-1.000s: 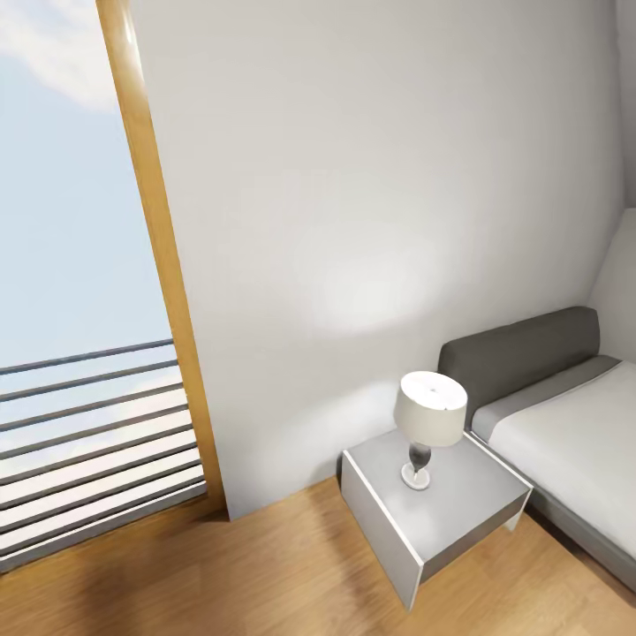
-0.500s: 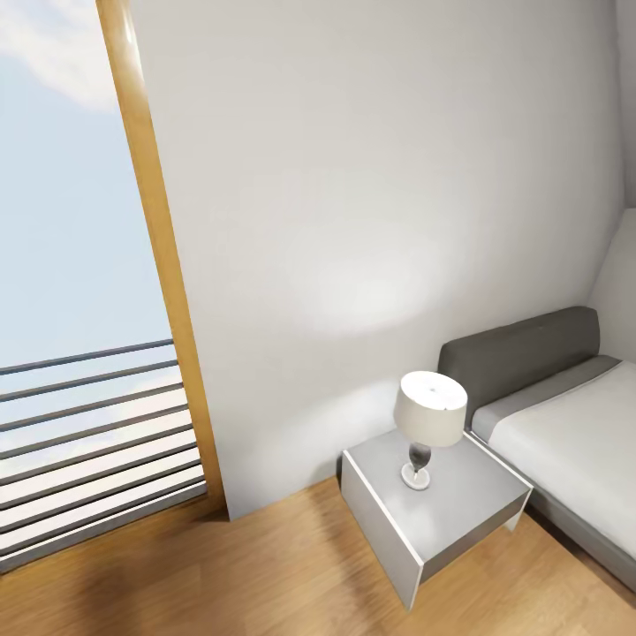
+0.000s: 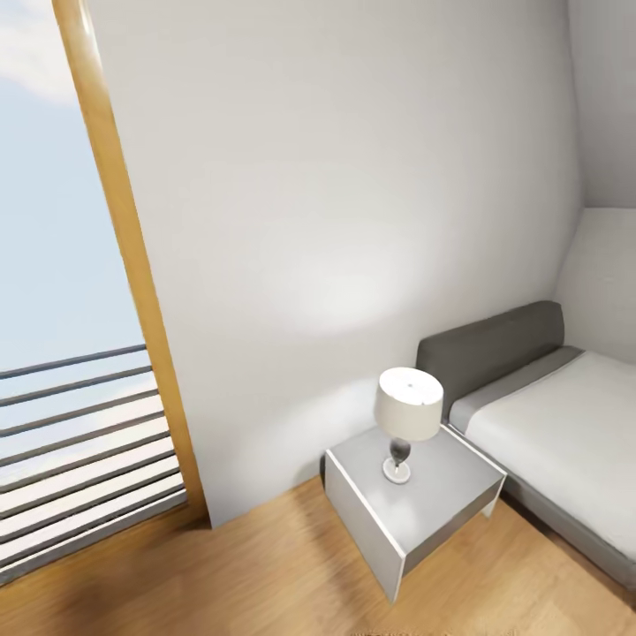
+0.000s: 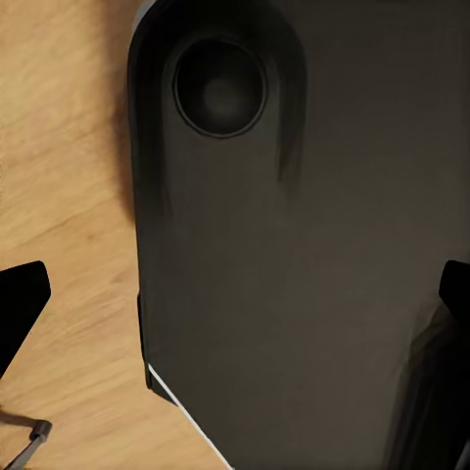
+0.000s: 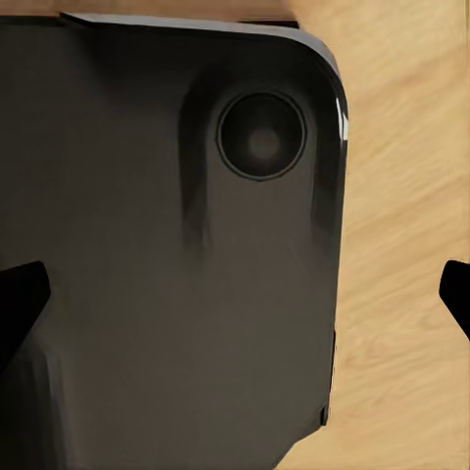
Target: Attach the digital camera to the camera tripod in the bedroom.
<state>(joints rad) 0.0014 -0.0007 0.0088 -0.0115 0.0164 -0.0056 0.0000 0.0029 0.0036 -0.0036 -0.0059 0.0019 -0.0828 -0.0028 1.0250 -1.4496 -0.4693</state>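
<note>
Head view: a smooth white wall (image 3: 353,177) fills the middle, with a honey-wood door frame (image 3: 124,265) slanting beside grey railing bars (image 3: 79,442). On the wood floor (image 3: 265,574) sits a boxy grey nightstand (image 3: 415,512) carrying a drum-shade lamp (image 3: 408,415); a low bed (image 3: 556,424) with a dark headboard butts just beside it. Camera and tripod aren't here.

Left wrist view: the left fingers (image 4: 20,308) stand wide apart, holding nothing, over a matte black rounded base (image 4: 294,274).

Right wrist view: the right fingers (image 5: 20,304) are equally spread and empty.
</note>
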